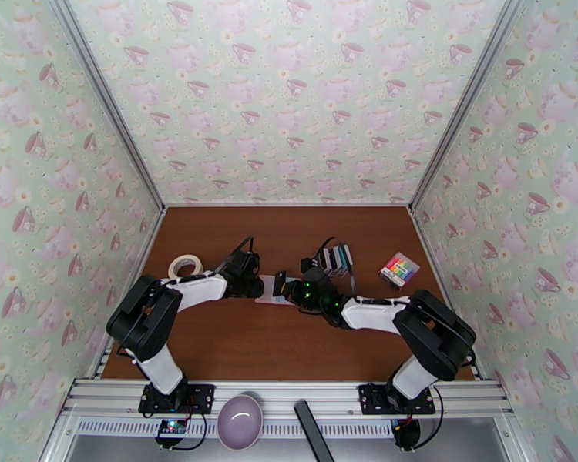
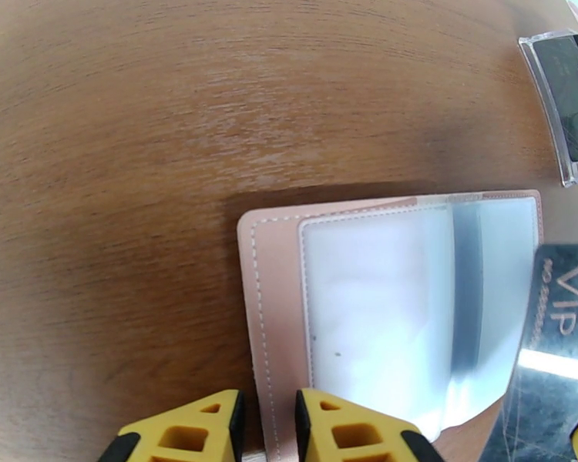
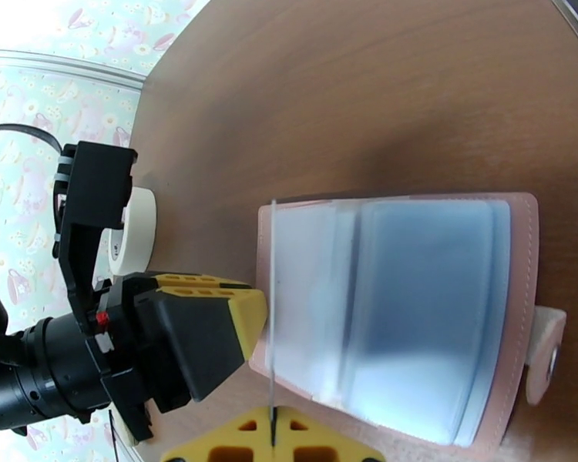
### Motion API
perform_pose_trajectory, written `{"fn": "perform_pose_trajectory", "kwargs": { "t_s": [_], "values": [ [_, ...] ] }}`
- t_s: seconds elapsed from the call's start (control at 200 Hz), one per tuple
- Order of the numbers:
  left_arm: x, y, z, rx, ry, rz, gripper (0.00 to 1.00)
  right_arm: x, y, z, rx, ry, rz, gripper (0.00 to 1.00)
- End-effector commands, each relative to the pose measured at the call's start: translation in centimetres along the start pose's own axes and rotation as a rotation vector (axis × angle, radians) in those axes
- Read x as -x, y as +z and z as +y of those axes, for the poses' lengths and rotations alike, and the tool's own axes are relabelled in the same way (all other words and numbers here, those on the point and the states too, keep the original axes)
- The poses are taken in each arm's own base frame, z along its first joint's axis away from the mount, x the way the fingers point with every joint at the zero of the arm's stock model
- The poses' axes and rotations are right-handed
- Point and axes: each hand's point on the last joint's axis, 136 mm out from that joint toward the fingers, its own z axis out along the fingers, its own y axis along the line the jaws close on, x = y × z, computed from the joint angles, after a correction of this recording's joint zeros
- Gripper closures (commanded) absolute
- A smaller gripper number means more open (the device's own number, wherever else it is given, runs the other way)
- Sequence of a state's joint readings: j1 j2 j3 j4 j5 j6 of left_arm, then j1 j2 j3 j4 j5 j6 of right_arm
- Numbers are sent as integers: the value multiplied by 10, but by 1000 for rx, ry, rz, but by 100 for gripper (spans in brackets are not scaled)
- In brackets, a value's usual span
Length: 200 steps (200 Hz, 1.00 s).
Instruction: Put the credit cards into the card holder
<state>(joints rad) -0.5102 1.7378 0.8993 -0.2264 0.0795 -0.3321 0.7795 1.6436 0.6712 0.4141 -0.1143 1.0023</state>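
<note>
Surface [image 1: 289,348]: brown wood-grain, walled in by teacup-print panels.
Card holder [image 2: 381,317]: pink, lying open at mid-surface between the two grippers. Clear bluish pockets face up, and the snap tab [image 3: 547,352] sticks out on the side away from the left arm.
Left gripper [image 2: 270,429]: yellow fingers a little apart, resting over the stitched pink edge of the card holder on its own side.
Right gripper [image 3: 273,436]: fingers pressed together on a black card [image 2: 559,325] marked "VIP".
Black card: seen edge-on from the right wrist as a thin line standing over the pockets, near the left gripper's pads. From the left wrist it overlaps the holder's right-hand edge. Whether its edge has entered a pocket – cannot tell.
Credit cards [image 1: 337,258]: the rest stand bunched in a clear case, a dark-and-light striped block just behind the right gripper – apart from the card holder.
Tape roll [image 1: 185,266]: white, lying beside the left arm on its outer side.
Coloured box [image 1: 399,269]: small, striped in bright colours, toward the right wall.
Bowl [image 1: 240,421]: lilac, sitting on the metal rail between the arm bases.
</note>
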Motion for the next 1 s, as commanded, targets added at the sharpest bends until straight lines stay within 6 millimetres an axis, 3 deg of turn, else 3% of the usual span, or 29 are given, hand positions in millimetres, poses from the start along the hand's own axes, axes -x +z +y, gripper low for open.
{"fn": "perform_pose_trajectory", "kwargs": {
  "t_s": [0.0, 0.541, 0.997],
  "values": [
    [-24, 15, 5, 24, 16, 85, 75, 1, 5, -11, -9, -8, -37, 95],
    [-30, 17, 4, 5, 9, 91, 75, 6, 11, -29, 38, 16, -58, 95],
    [-32, 19, 5, 3, 3, 98, 75, -3, 22, -25, 101, 48, -3, 95]
  ]
}}
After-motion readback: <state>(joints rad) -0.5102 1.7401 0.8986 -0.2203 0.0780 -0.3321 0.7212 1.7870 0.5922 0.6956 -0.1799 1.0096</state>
